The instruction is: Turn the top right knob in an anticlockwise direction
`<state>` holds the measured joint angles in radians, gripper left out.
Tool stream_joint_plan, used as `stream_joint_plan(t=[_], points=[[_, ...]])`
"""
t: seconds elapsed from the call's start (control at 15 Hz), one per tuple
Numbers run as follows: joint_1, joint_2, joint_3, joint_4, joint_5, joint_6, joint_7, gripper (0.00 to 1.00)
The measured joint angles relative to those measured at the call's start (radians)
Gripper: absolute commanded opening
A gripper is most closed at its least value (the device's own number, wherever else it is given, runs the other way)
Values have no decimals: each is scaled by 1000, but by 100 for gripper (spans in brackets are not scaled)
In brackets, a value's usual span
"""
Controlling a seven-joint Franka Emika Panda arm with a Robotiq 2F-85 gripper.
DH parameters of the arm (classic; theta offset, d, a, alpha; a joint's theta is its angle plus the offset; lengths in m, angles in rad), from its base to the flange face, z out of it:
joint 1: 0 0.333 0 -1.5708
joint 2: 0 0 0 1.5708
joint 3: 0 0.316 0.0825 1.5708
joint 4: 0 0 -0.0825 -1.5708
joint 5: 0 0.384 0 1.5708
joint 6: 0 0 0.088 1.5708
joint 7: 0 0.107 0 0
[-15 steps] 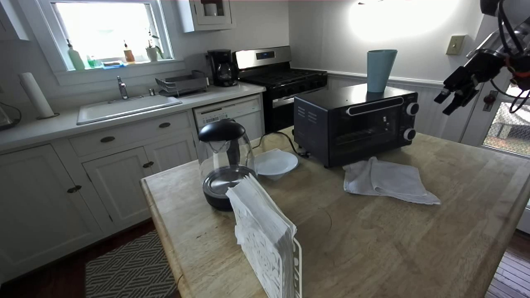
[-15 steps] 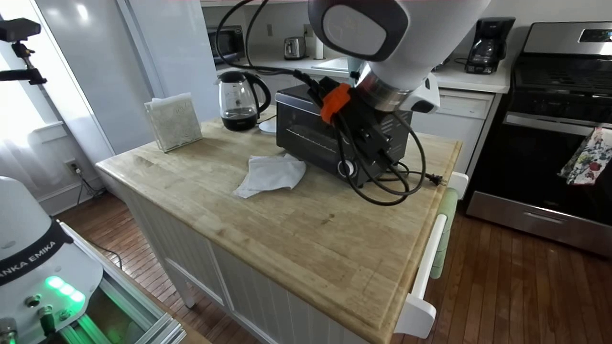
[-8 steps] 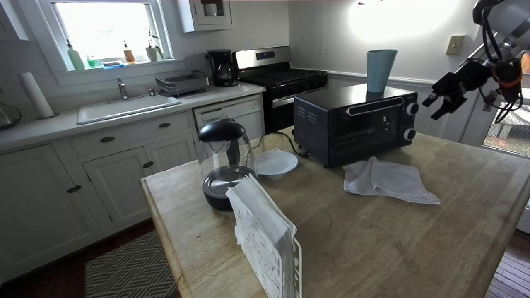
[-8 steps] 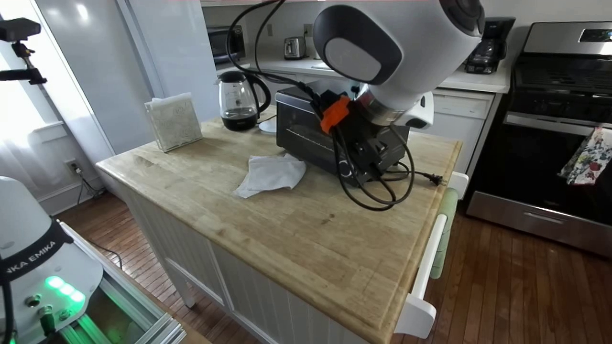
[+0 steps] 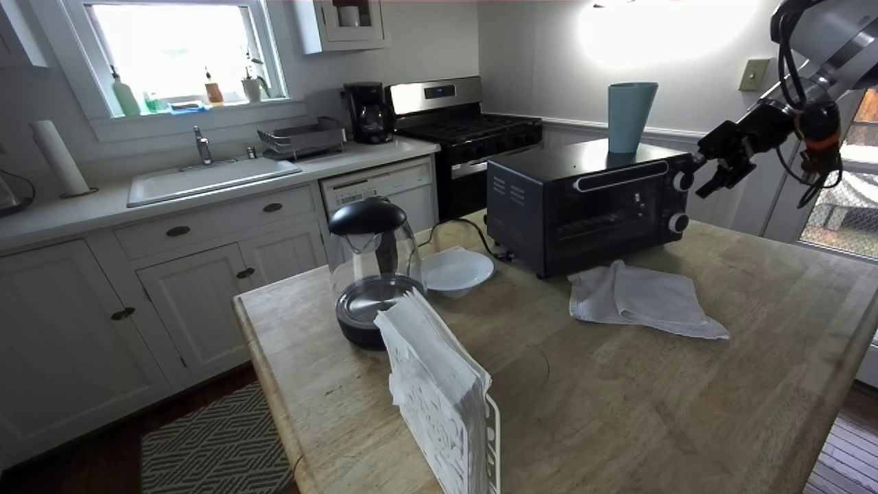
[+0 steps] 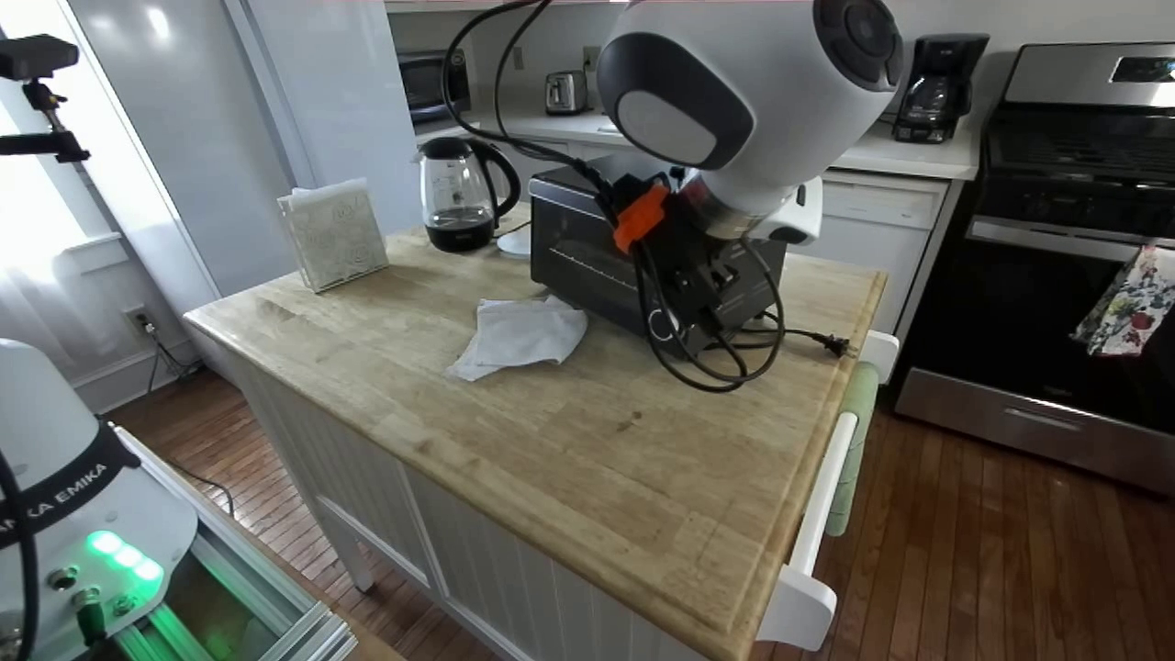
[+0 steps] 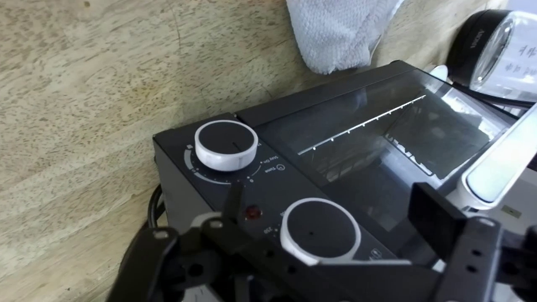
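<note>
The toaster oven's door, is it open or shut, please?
Shut. In an exterior view, the glass door stands upright against the front of the toaster oven, with its handle along the top edge.

White-rimmed, black-faced round knob (image 7: 321,224) high on the right front of the black, box-shaped toaster oven (image 5: 586,206)

In the wrist view the knob stands just right of centre in the lower part of the frame, its flat face turned toward the camera and its bottom edge partly covered. A small dark dot shows near the middle of the face; the setting cannot be read. Just left of the rim, pale printed figures (image 7: 268,230) include 250. In an exterior view the knob (image 5: 682,181) appears in the right part of the frame, upper half, near the oven's upper right front corner.
</note>
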<state>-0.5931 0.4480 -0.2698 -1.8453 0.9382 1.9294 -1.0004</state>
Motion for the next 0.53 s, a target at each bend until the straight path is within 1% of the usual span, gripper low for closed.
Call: stream_joint_plan(t=[0.53], points=[[9,8,14,3,36,7,0,100]])
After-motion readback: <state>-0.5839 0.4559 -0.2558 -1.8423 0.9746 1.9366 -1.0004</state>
